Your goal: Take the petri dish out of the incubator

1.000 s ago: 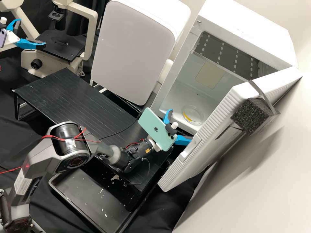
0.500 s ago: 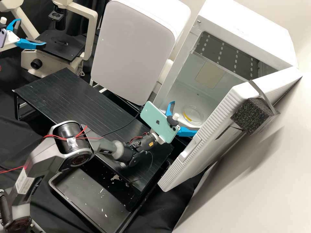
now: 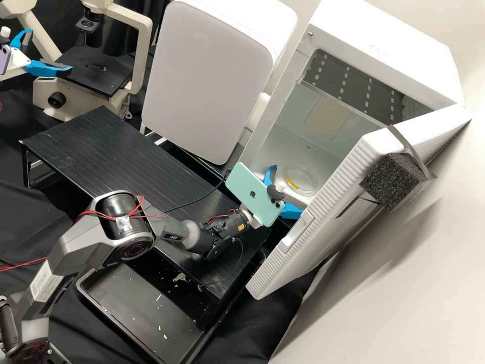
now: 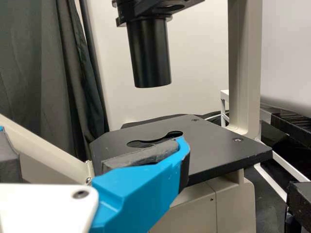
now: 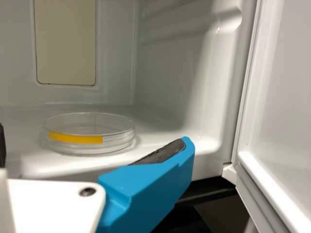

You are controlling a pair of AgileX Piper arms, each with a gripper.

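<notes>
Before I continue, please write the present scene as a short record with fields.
petri dish: on the incubator floor, still inside, yellow strip on its side
petri dish point
incubator: white
incubator door: open
right gripper: open, at the incubator's opening
left gripper: open, beside the microscope

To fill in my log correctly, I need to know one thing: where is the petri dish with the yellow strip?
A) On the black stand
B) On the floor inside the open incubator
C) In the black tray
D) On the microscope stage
B: the petri dish with its yellow strip rests on the inner floor of the incubator, seen past its open door.
</notes>
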